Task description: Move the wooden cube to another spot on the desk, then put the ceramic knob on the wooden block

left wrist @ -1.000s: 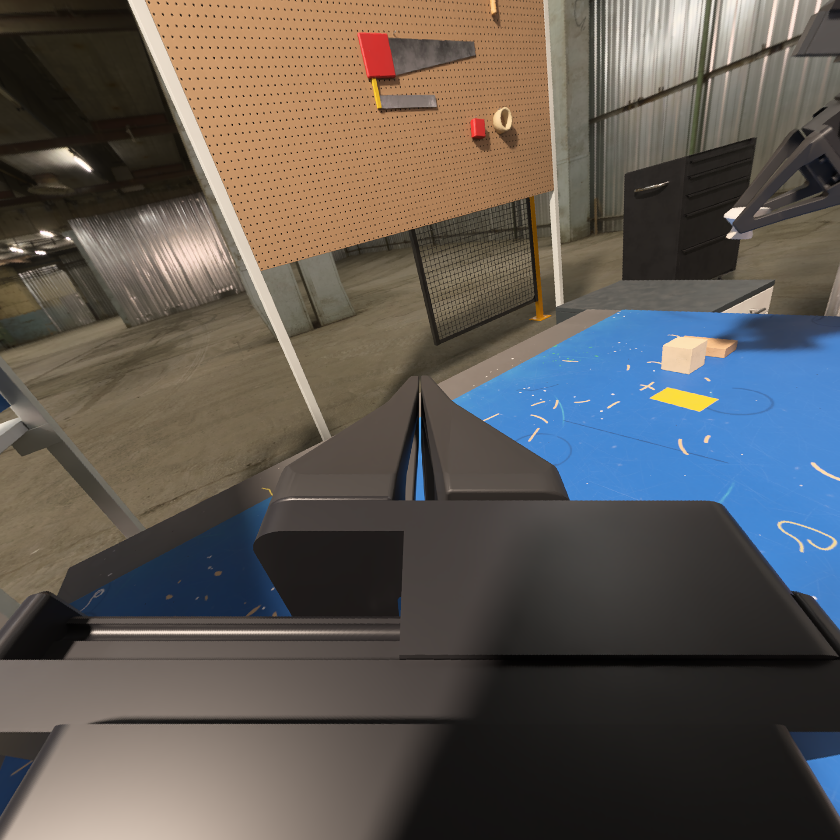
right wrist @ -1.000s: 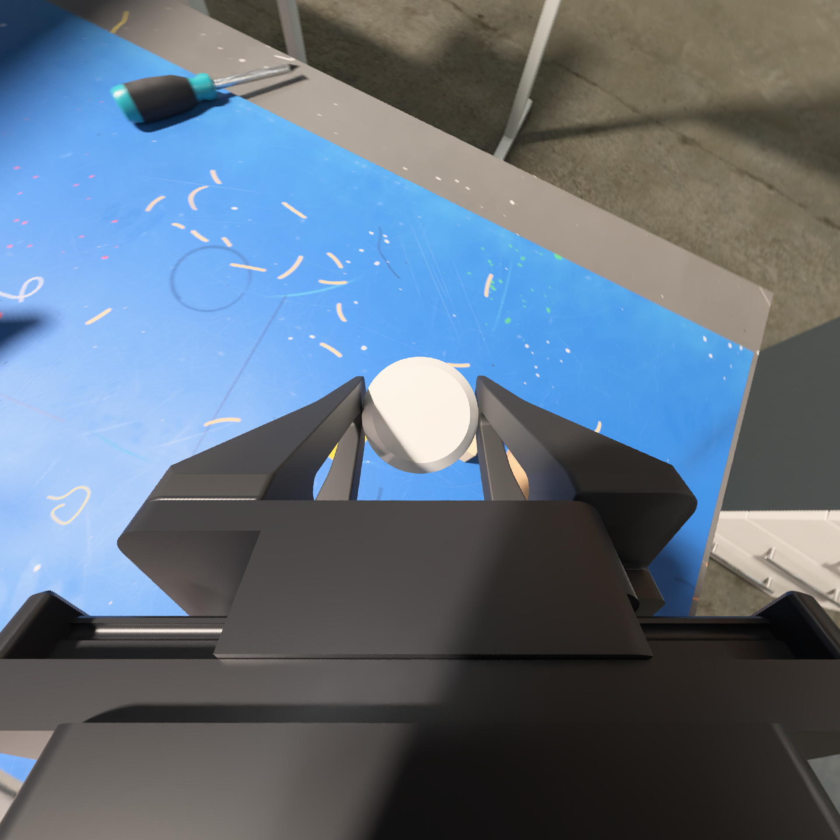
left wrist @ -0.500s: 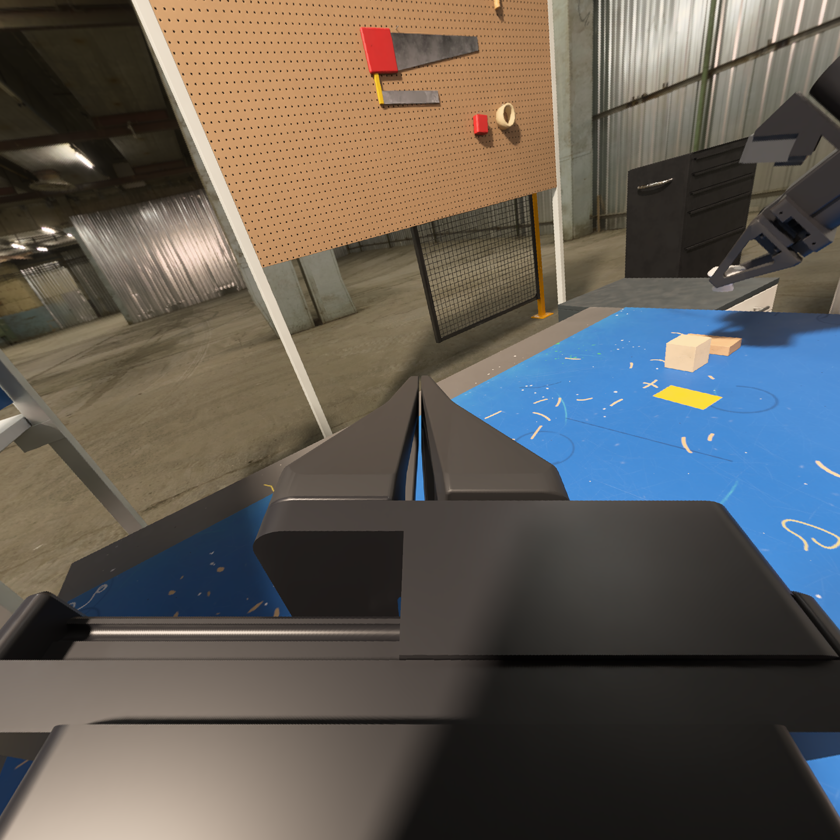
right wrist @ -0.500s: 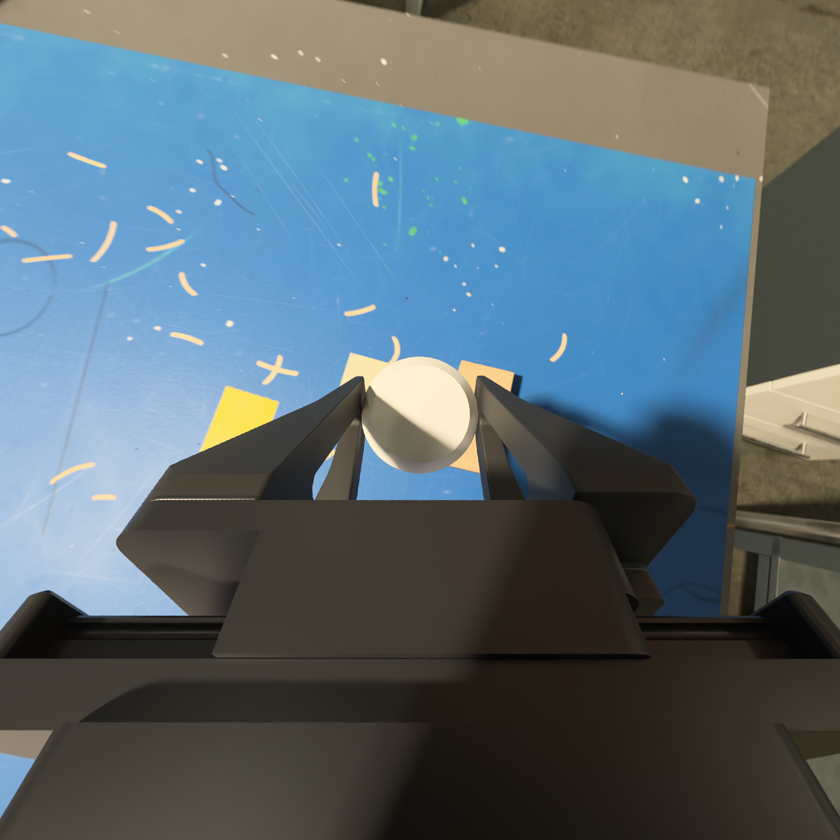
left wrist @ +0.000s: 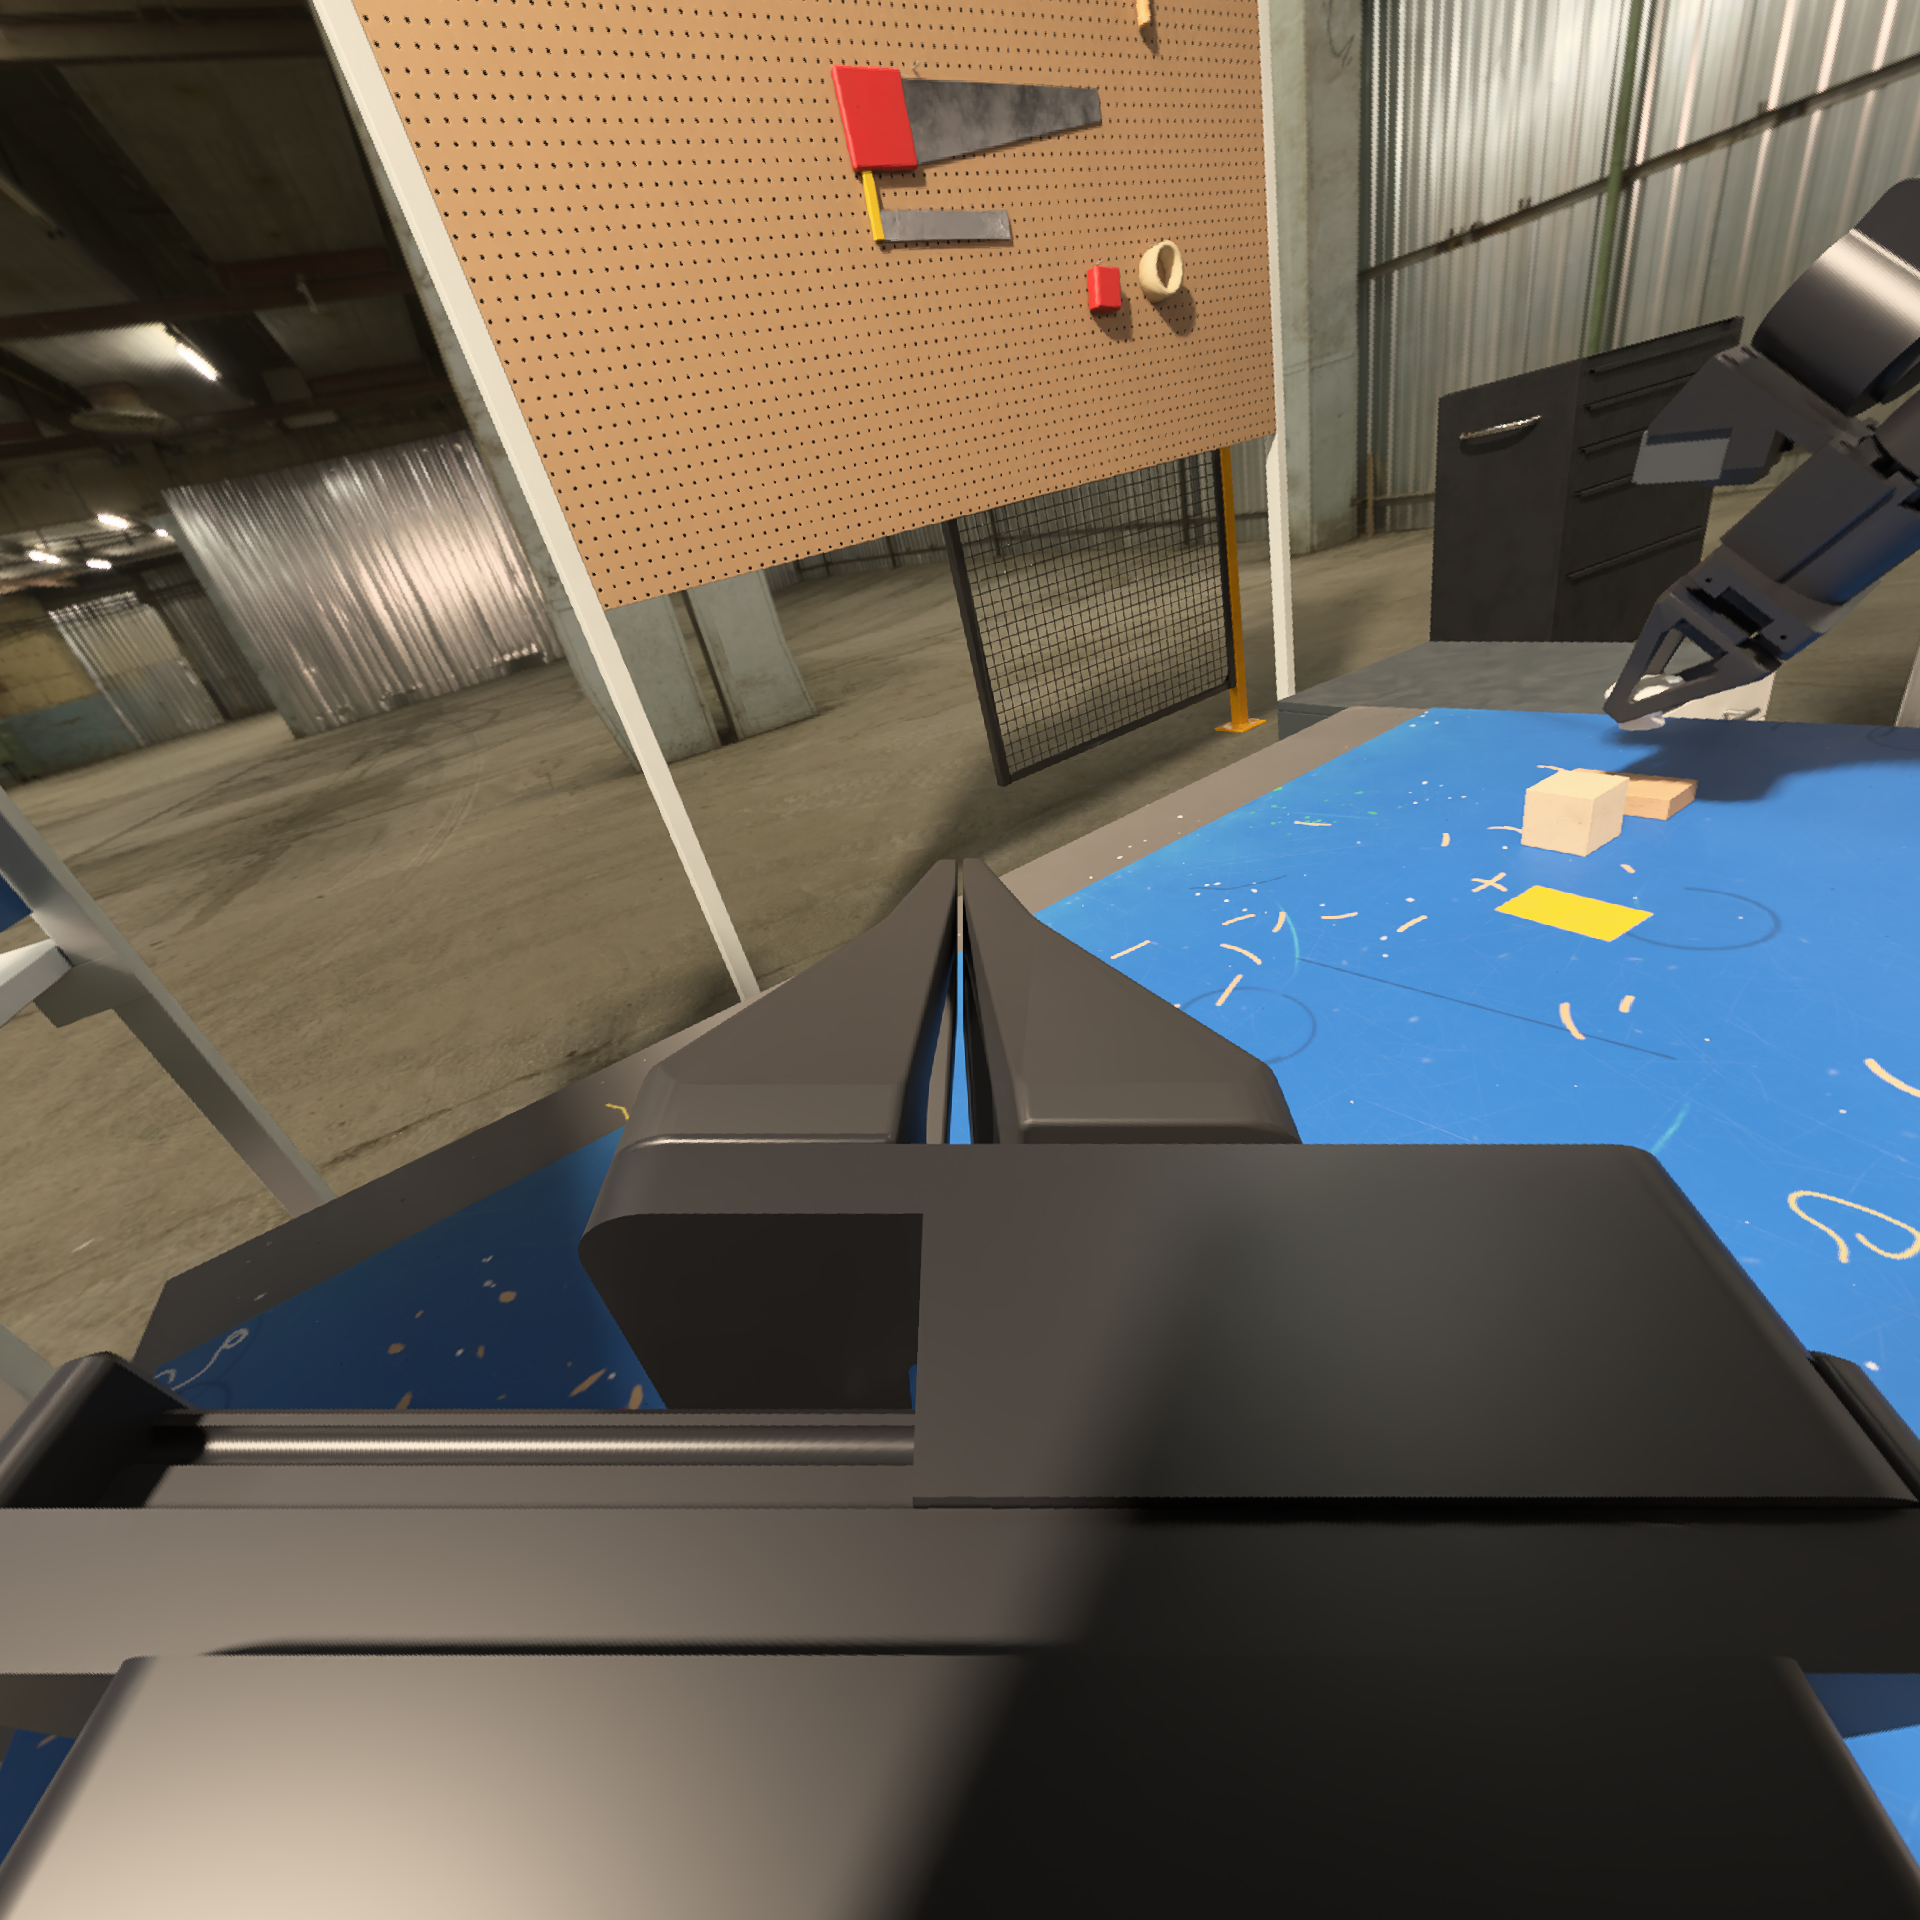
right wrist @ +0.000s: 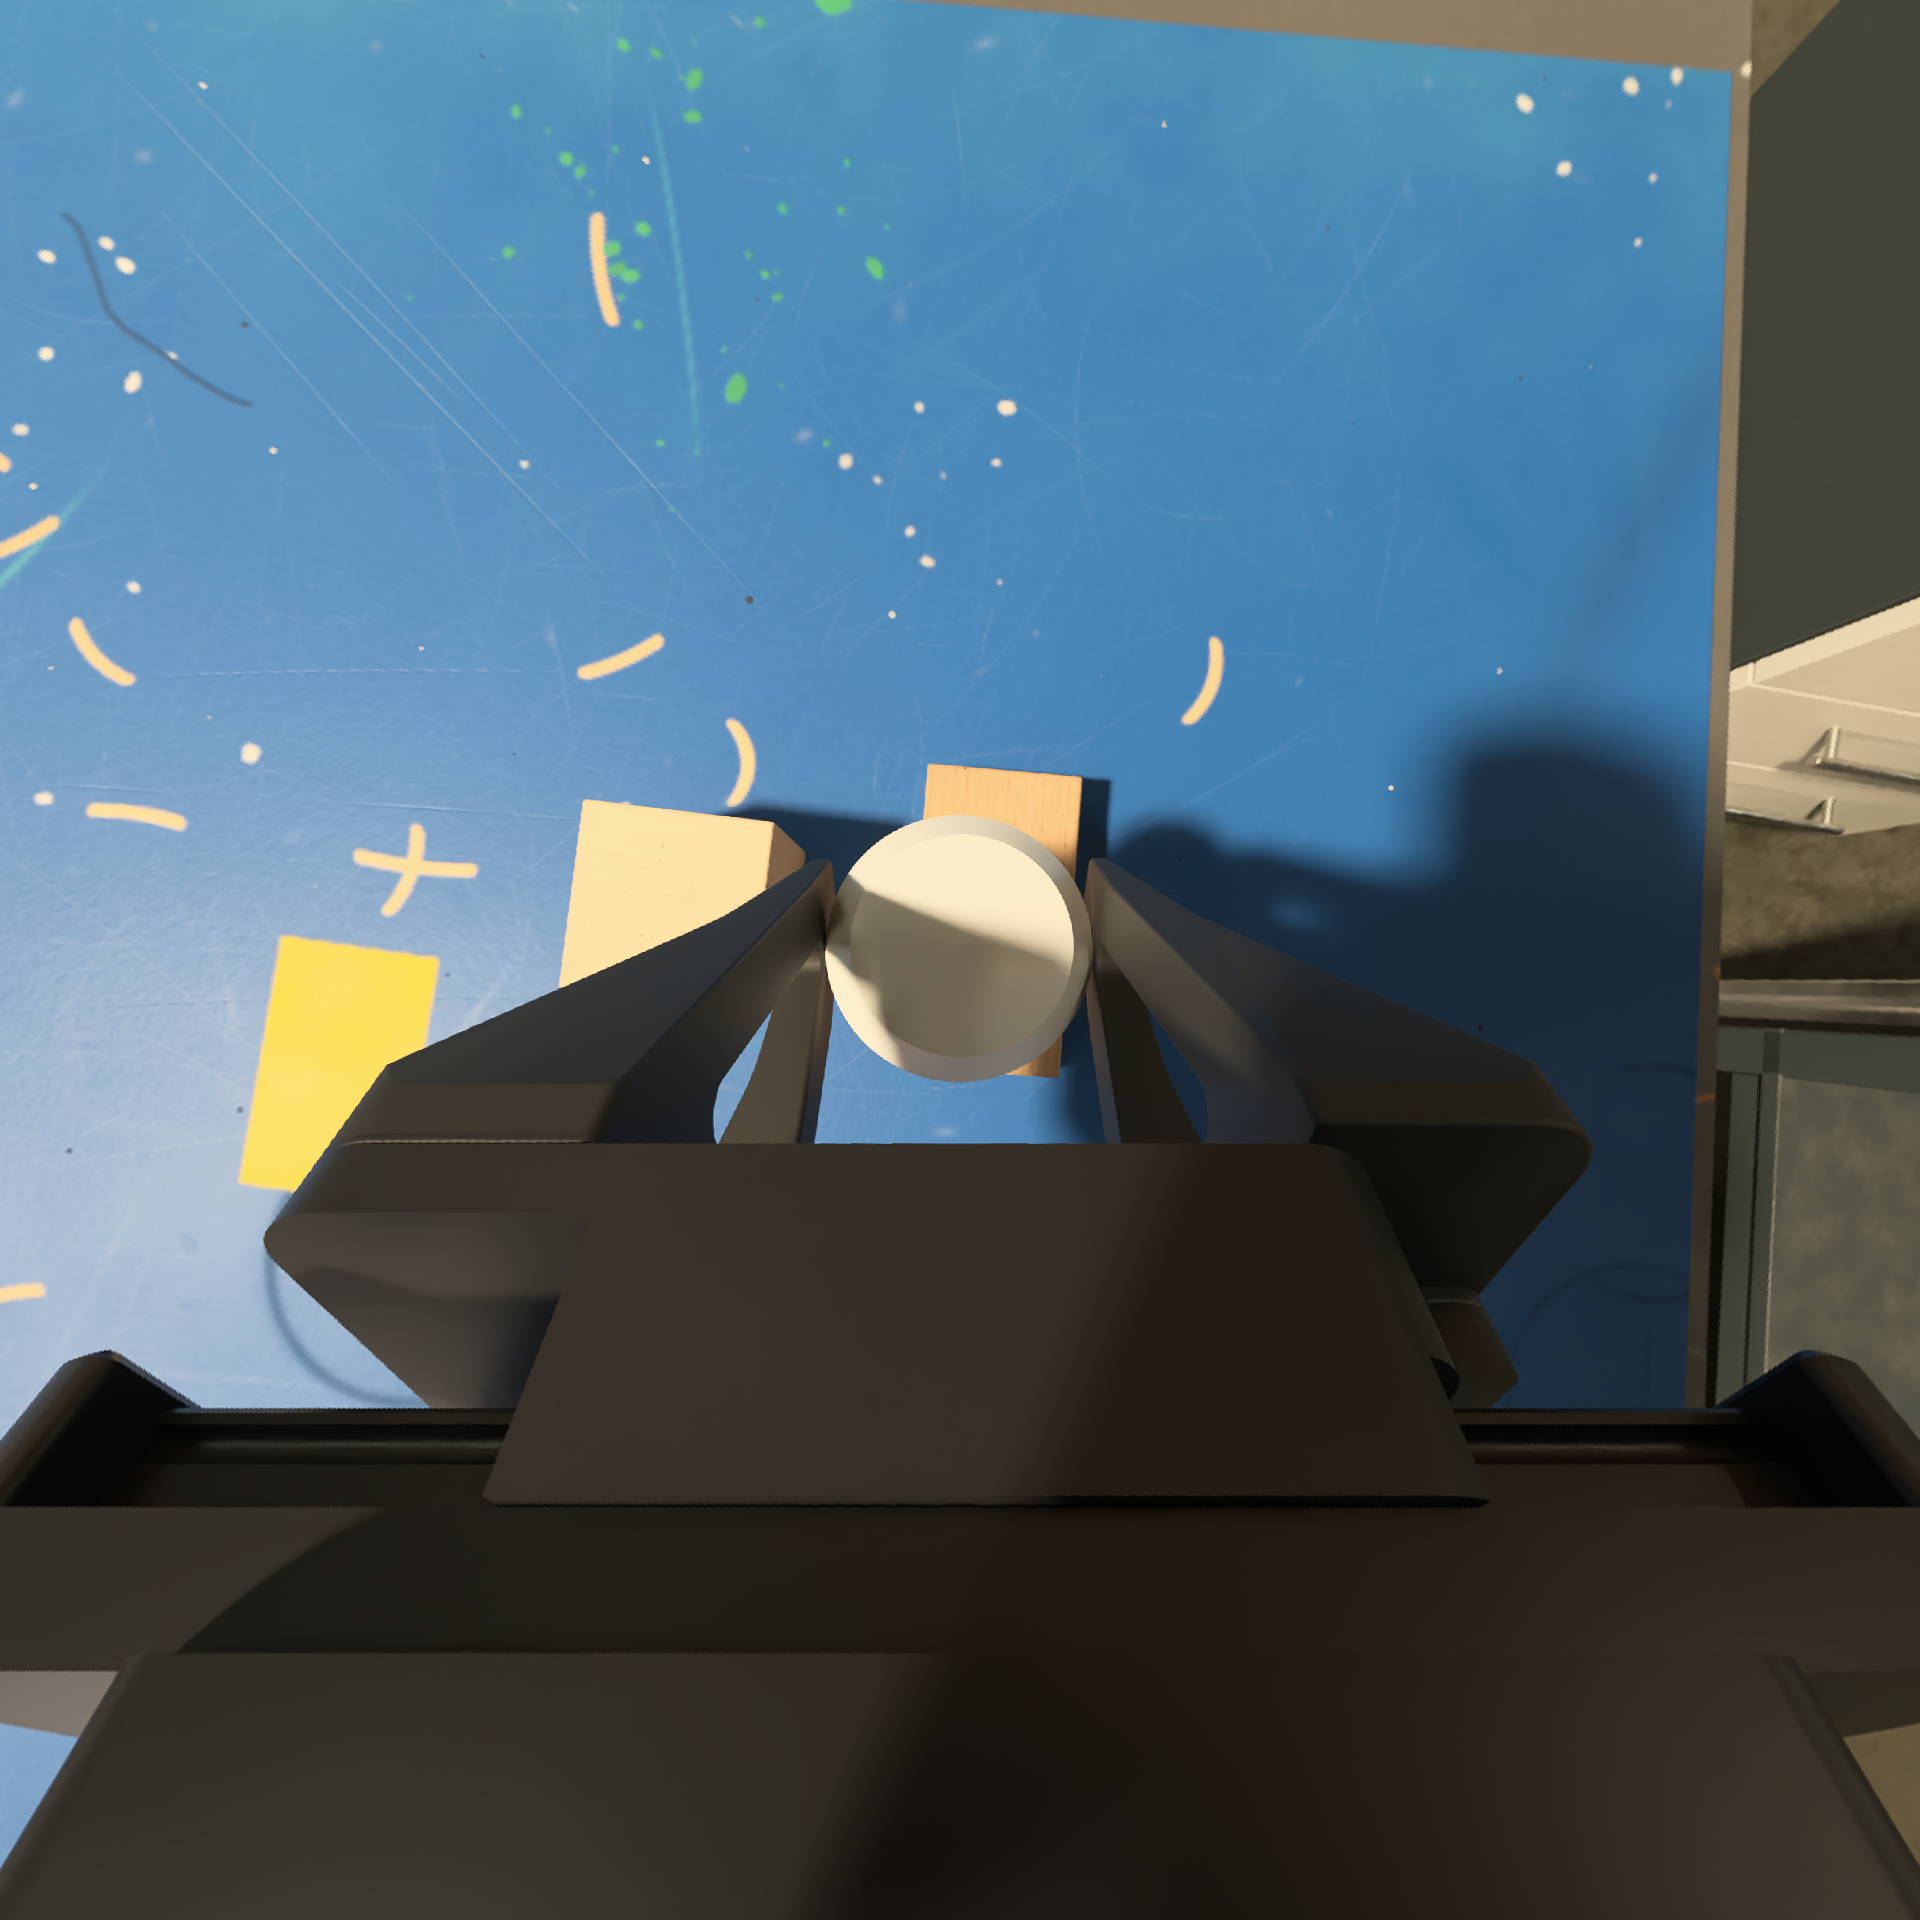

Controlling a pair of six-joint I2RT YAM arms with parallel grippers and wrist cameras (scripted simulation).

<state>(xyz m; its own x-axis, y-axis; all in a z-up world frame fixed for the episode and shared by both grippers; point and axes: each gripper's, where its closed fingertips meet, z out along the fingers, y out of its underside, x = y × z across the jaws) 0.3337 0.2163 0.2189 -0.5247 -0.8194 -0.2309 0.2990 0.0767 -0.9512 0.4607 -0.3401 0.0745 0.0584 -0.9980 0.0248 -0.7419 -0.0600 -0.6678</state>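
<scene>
Ceramic knob (right wrist: 958, 945) clamped at rim by right gripper (right wrist: 958, 940); judged smooth, slippery, brittle. Left gripper (left wrist: 958, 935) closed, empty.

The ceramic knob (right wrist: 958, 948) looks smooth and off-white with a soft satin sheen, while the right gripper (right wrist: 958, 940) pinching it and the left gripper (left wrist: 958, 997) are both matt dark plastic-looking stuff with a smooth finish. The wooden cube (right wrist: 665, 883) is pale, unfinished-looking wood, and the wooden block (right wrist: 1003, 805) just beside it is a warmer tan with faint grain. The tabletop (right wrist: 1039, 364) has a matt blue surface, scuffed with fine scratches and speckled with paint flecks, and a flat yellow patch (right wrist: 338, 1055) lies on it.
</scene>
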